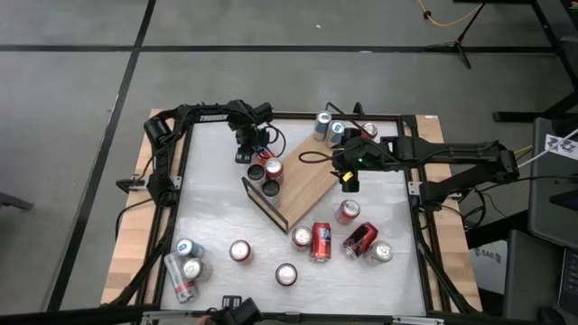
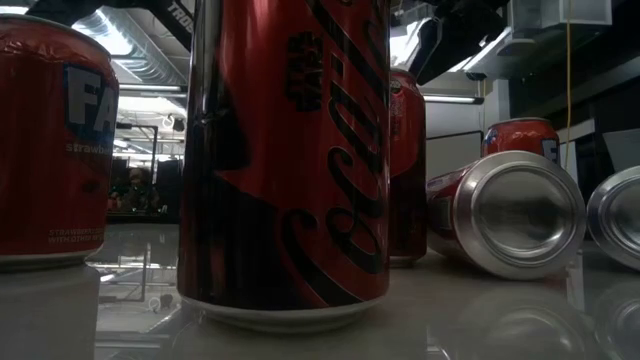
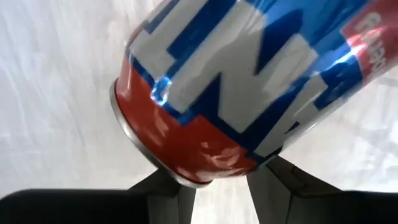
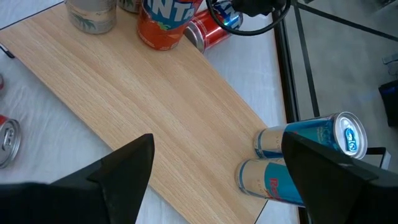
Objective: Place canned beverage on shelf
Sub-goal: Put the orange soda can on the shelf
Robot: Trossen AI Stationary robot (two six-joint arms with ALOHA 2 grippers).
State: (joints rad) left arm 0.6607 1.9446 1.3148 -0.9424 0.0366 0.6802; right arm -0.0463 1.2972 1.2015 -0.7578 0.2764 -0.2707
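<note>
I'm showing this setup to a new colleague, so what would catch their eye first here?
Probably the light-wood shelf lying at an angle mid-table, three cans standing at its left end. Next, the left tool beside that end, partly closed next to a blue, white and red can, while the right tool hovers open over the shelf's right part. Loose cans litter the near table.

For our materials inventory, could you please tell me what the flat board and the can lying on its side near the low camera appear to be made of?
The flat rectangular light board looks like pale wood or wood-look laminate: straight grain lines, matte finish. The red can lying on its side appears to be aluminium: its bare silver end is concave and brightly reflective, and its body is glossy and printed.
</note>
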